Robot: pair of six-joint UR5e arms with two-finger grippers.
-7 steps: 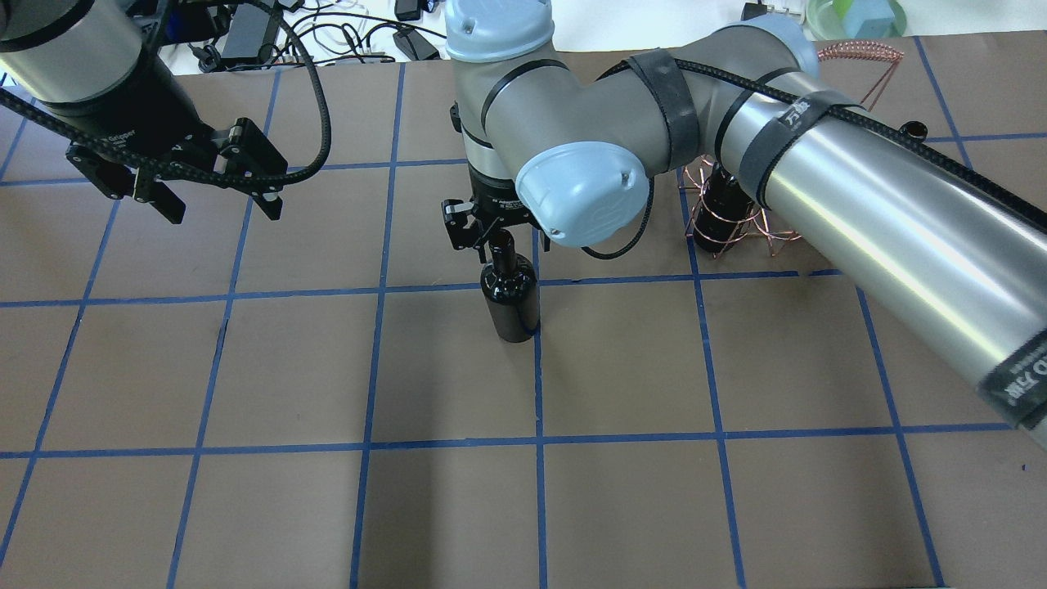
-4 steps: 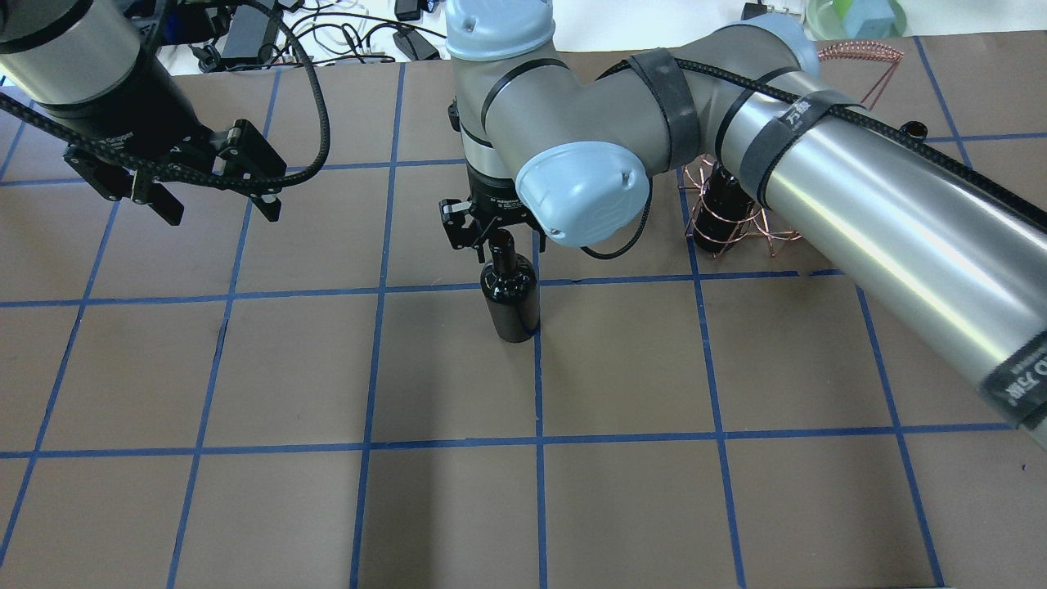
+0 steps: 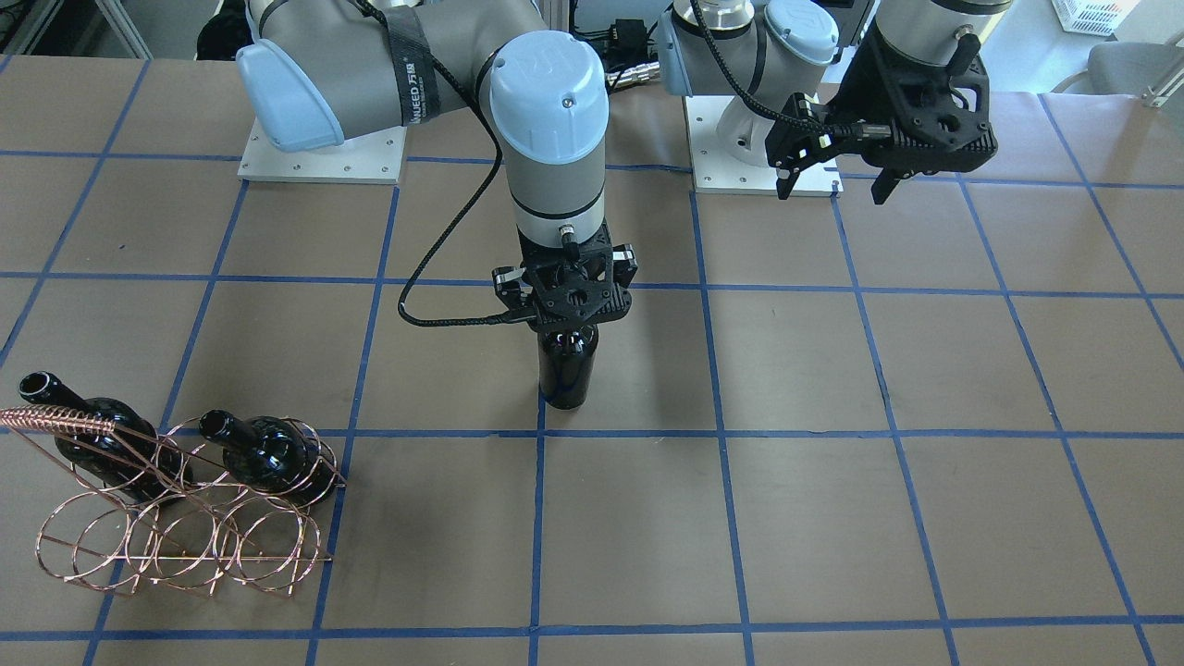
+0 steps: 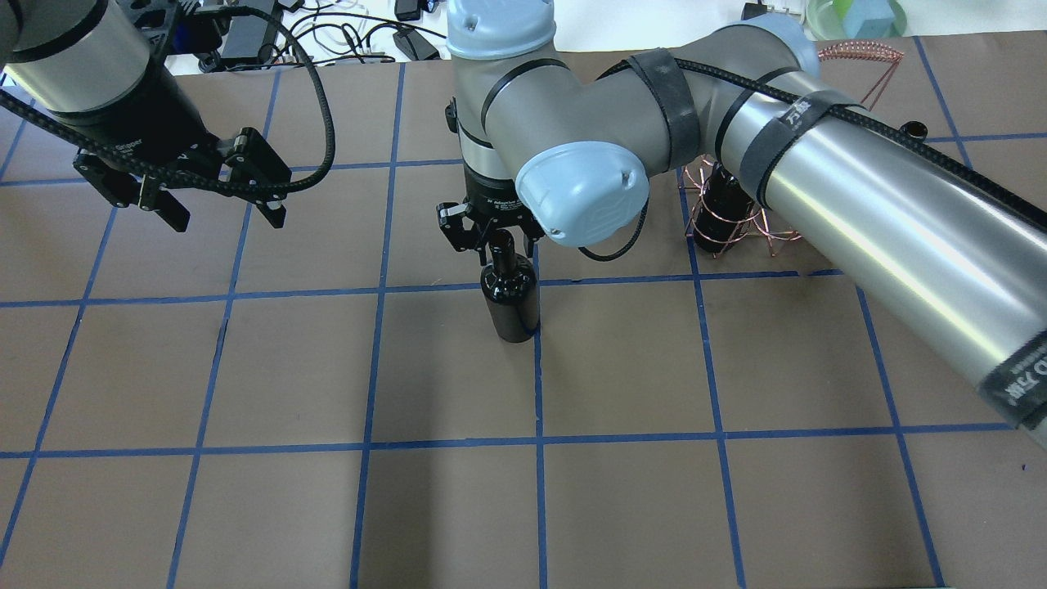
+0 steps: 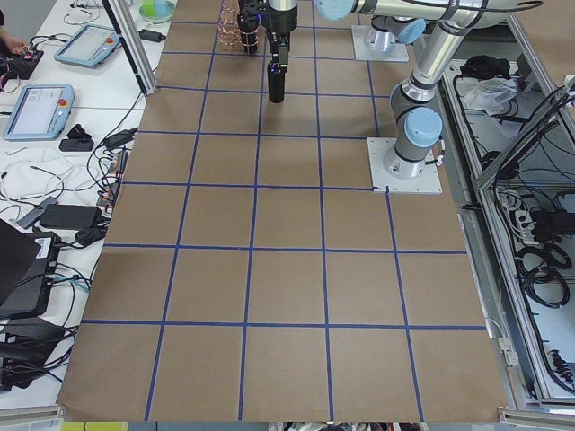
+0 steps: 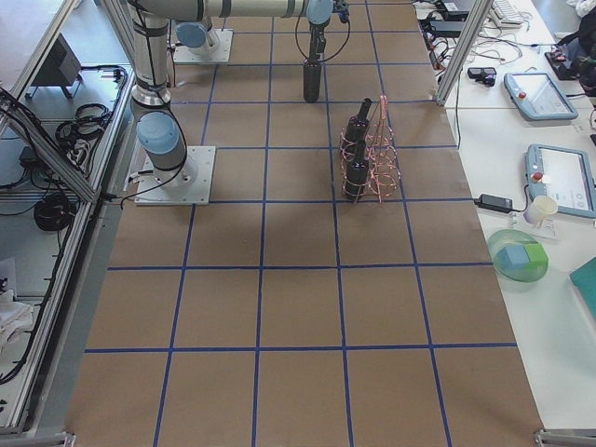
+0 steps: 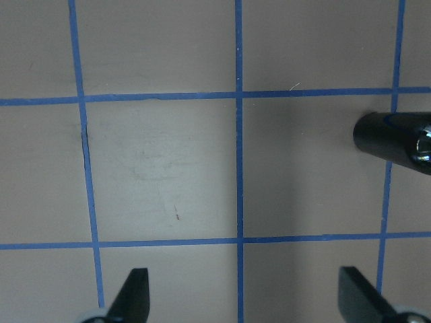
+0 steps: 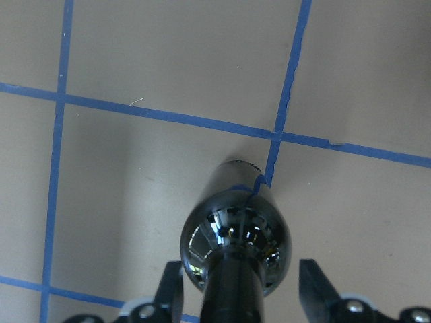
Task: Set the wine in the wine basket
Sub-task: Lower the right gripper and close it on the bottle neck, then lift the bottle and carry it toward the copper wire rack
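Silver-grey tubes and pale blue joint caps [image 3: 548, 85] mark the right arm [image 4: 859, 204] and left arm [image 4: 74, 57]; black braided cables [image 3: 435, 245], cinched by white-lettered black straps [image 3: 410, 69], run along them above white, screw-studded base plates [image 3: 319, 165].

The left tool [image 4: 227, 219] has come down very slightly, staying over the same spot on the table [image 4: 622, 507].

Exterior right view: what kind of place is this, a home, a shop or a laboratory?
Probably a robotics laboratory: the table carries a blue tape grid, robot arms are bolted to it, and teach pendants lie on the side bench.
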